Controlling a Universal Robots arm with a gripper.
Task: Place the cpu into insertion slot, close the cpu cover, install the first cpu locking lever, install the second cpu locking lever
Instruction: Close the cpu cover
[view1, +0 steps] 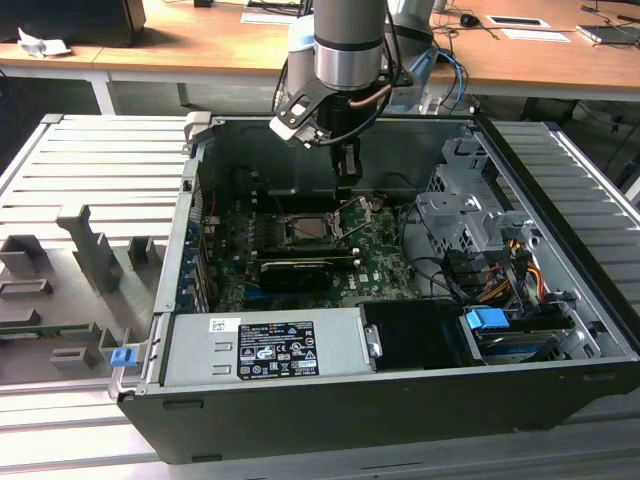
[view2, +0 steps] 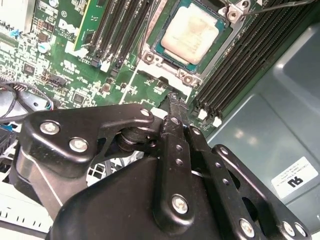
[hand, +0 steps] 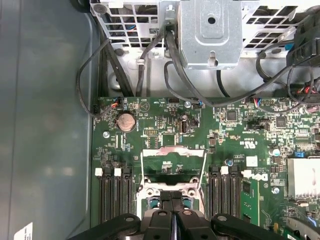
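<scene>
From my seat, the arm comes down in the upper middle of the exterior view into the open computer case (view1: 400, 425). The gripper (view1: 346, 172) hangs over the motherboard (view1: 385, 255) and holds nothing. In both wrist views its two black fingers (hand: 166, 220) are pressed flat together with no gap between them.

The cpu (view2: 192, 30) is already lying in the insertion slot (view2: 161, 64), its pale silvery face up and level within the metal rim. In the second wrist view the gripper (view2: 175, 97) has its tips just beside one edge of the slot, though I cannot tell whether they touch the board.

The cpu cover (hand: 174, 150) is not down. In the first wrist view it is tipped up at the far edge of the slot, just beyond the gripper (hand: 172, 196), and I see green board through its central cut-out. A thin wire cpu locking lever (hand: 141, 170) stands unlatched along one side of it.

Black memory slots (hand: 112, 195) flank the socket on both sides. A coin cell battery (hand: 125, 121) lies further off, towards the metal drive cage (hand: 210, 30). The power supply (view1: 265, 345) fills the case's near corner, at the exterior view's lower left.
</scene>
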